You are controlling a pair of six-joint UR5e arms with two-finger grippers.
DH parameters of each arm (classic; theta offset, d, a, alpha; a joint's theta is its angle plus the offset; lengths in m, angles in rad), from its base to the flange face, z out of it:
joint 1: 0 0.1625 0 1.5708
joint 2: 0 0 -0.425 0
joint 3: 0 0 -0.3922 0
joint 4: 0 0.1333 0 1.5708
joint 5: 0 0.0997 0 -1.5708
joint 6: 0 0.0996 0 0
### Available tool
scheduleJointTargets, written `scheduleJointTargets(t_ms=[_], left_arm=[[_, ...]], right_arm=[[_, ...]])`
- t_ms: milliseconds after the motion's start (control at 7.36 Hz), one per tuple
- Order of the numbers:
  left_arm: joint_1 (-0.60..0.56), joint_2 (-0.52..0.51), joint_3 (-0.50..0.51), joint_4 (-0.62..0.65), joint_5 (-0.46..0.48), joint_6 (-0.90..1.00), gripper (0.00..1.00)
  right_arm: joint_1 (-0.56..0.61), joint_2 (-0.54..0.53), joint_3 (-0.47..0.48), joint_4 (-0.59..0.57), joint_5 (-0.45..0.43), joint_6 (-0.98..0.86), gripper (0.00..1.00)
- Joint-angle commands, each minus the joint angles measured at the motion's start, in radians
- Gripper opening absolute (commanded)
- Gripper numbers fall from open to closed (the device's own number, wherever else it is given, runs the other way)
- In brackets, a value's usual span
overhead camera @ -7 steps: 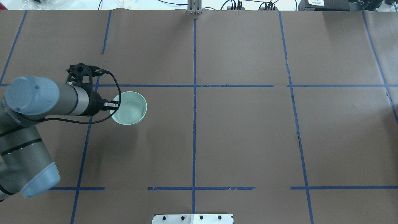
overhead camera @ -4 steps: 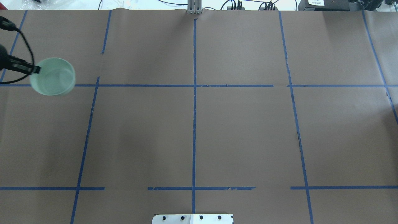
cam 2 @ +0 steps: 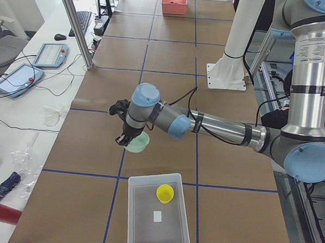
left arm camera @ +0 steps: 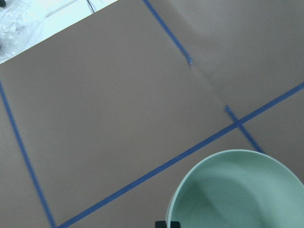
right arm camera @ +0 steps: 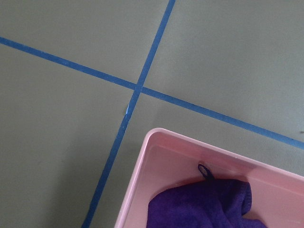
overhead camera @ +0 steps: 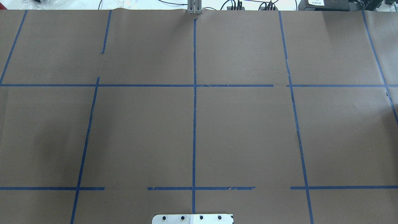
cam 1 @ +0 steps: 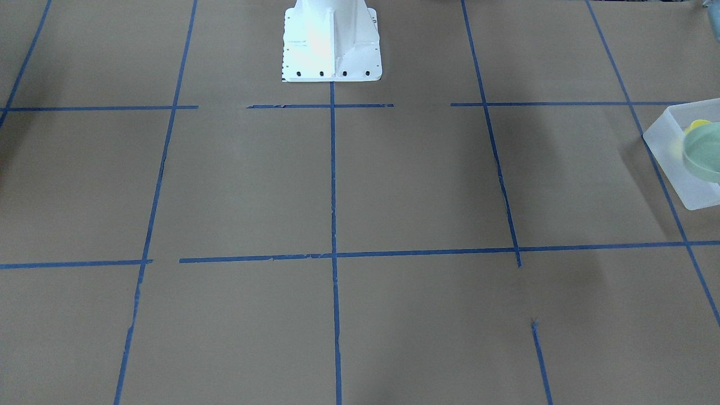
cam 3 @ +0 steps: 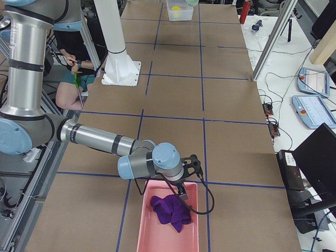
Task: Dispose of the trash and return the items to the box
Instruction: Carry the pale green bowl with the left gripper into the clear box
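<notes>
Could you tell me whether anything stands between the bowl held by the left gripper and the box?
Nothing visible does. Only bare table paper lies between the bowl and the box; the yellow cup sits inside, leaving floor free.

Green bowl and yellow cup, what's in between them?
In the exterior left view, only bare brown paper and the box wall. The green bowl hangs in the left pincer; the yellow cup sits in the box.
</notes>
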Motion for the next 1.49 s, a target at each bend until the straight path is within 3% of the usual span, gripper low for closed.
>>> scheduleJointTargets(t_ms=[0, 407, 679, 951, 1086, 1222, 1358], left_arm=[[-0.126, 0.004, 0.179, -0.049, -0.006, 0.257, 0.00], [-0.130, 0.121, 0.384, -0.410, -0.003, 0.256, 0.00], [-0.130, 0.195, 0.426, -0.524, -0.002, 0.258, 0.00], [-0.130, 0.205, 0.518, -0.633, 0.003, 0.252, 0.00], [-0.130, 0.205, 0.523, -0.632, 0.000, 0.247, 0.17], [-0.130, 0.205, 0.523, -0.641, -0.003, 0.218, 0.71], [-0.128, 0.203, 0.517, -0.647, -0.005, 0.213, 0.95]], right_arm=[[0.000, 0.000, 0.000, 0.001, 0.000, -0.002, 1.00], [0.000, 0.000, -0.002, 0.021, 0.000, 0.001, 1.00], [0.000, 0.000, -0.002, 0.023, 0.000, -0.001, 1.00], [0.000, 0.000, -0.002, 0.023, 0.000, -0.001, 1.00], [0.000, 0.000, -0.002, 0.023, 0.000, -0.001, 1.00], [0.000, 0.000, -0.002, 0.021, 0.000, 0.004, 1.00], [0.000, 0.000, 0.000, 0.021, 0.002, 0.007, 1.00]])
